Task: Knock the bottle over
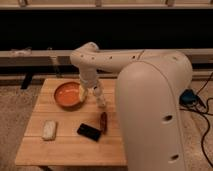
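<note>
The small whitish bottle (100, 96) stands on the wooden table (65, 145), just right of the orange bowl. It seems to lean, with its top toward the upper left. My gripper (85, 92) hangs from the white arm, right beside the bottle's upper left and over the bowl's right rim. It looks close enough to touch the bottle. The white cup is hidden behind my arm.
An orange bowl (67, 95) sits at the back left. A dark-red slim object (103, 121) and a flat black object (89, 132) lie in front of the bottle. A pale oblong object (49, 129) lies front left. My bulky arm (155, 110) covers the table's right side.
</note>
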`<action>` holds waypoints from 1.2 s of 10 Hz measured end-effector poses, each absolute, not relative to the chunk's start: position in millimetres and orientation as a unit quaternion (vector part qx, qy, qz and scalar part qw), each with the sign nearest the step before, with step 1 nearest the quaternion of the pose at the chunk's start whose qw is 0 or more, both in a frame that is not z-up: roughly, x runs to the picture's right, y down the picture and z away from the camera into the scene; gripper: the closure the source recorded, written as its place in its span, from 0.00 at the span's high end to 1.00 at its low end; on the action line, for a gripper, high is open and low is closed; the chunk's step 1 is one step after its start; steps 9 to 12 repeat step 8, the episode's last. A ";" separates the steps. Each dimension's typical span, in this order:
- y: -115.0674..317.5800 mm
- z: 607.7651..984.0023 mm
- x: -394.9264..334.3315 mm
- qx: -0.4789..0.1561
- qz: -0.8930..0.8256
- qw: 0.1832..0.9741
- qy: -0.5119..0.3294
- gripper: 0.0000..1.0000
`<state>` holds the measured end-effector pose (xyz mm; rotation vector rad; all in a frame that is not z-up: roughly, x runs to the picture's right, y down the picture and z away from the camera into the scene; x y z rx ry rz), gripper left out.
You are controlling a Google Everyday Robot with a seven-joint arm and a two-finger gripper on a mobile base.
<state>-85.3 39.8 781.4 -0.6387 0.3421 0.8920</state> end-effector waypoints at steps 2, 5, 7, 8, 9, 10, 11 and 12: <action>61.4 753.9 -102.0 -0.310 0.397 0.850 0.156 0.80; 81.3 725.8 -117.8 -0.312 0.382 0.857 0.147 0.80; 79.8 723.3 -116.1 -0.319 0.386 0.853 0.145 0.80; 78.9 724.4 -111.2 -0.320 0.389 0.851 0.148 0.80; 78.9 724.4 -111.2 -0.320 0.389 0.851 0.148 0.80; 78.9 724.4 -111.2 -0.320 0.389 0.851 0.148 0.80; 78.9 724.4 -111.2 -0.320 0.389 0.851 0.148 0.80; 78.9 724.4 -111.2 -0.320 0.389 0.851 0.148 0.80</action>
